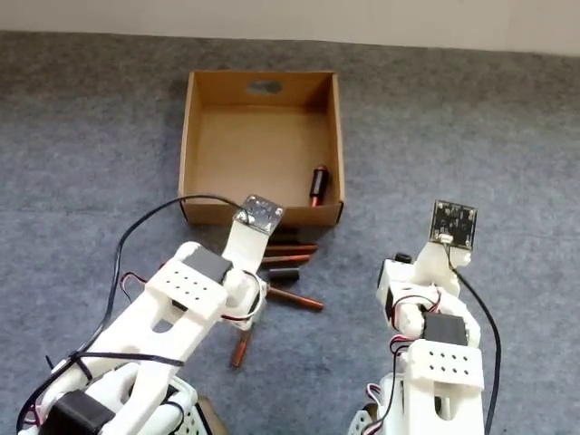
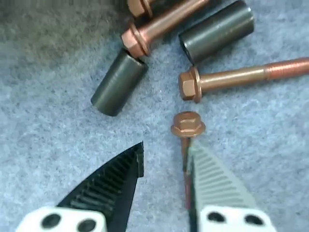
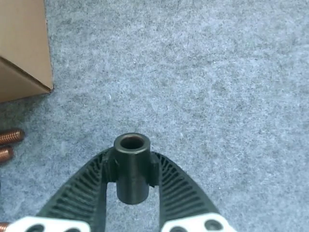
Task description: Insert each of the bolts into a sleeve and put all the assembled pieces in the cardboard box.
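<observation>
My left gripper (image 2: 165, 147) stands open over the carpet. A copper bolt (image 2: 188, 126) lies between its fingers, its shank against the pale finger (image 2: 215, 181). Just beyond it lie two dark sleeves (image 2: 118, 82) (image 2: 217, 31) and more bolts (image 2: 241, 76) (image 2: 164, 23). My right gripper (image 3: 131, 163) is shut on a dark sleeve (image 3: 131, 166), held upright with its bore facing the camera. The cardboard box (image 1: 192, 136) holds one assembled piece (image 1: 319, 186) by its right wall. Loose bolts (image 1: 294, 299) lie in front of the box.
The left arm (image 1: 195, 290) hangs over the pile of parts in front of the box. The right arm (image 1: 435, 308) stands to the right over bare grey carpet. A box corner (image 3: 24, 48) and two bolt ends (image 3: 9, 136) show beside the right gripper.
</observation>
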Tool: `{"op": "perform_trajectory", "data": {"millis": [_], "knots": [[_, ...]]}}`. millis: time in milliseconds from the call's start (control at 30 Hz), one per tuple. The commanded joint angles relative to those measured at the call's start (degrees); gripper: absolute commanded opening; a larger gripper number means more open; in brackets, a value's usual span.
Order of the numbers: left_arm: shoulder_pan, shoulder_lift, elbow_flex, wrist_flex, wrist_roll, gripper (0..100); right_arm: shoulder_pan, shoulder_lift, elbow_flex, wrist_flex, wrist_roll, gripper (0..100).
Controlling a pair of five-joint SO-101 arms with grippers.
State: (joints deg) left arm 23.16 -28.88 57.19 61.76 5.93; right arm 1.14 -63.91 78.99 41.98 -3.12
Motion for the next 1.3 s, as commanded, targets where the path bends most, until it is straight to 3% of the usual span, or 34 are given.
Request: {"op": "perform_trajectory", "data": {"millis": [0,133,300,533,767,933,1267], "knots": [[-0.22,-0.22,-0.04,-1.76,-0.18,16,0.66,-0.66,-0.40,-1.10,0.00,0.6],[-0.22,-0.22,-0.13,-1.67,-0.18,24,0.66,-0.66,-0.40,-1.10,0.00,0.6],[0.31,-0.22,-0.48,-1.93,-0.18,25,0.66,-0.66,-0.40,-1.10,0.00,0.6],[8.13,-0.13,1.98,-2.11,-0.26,25,0.66,-0.66,-0.40,-1.10,0.00,0.6],[2.24,10.77,-2.77,-1.76,-0.44,24,0.66,-0.66,-0.40,-1.10,0.00,0.6],[2.59,19.82,-8.57,-2.11,-0.26,24,0.66,-0.66,-0.40,-1.10,0.00,0.6],[2.68,21.23,-11.91,-2.11,-0.26,23,0.66,-0.75,-0.40,-1.19,0.00,0.6]]}}
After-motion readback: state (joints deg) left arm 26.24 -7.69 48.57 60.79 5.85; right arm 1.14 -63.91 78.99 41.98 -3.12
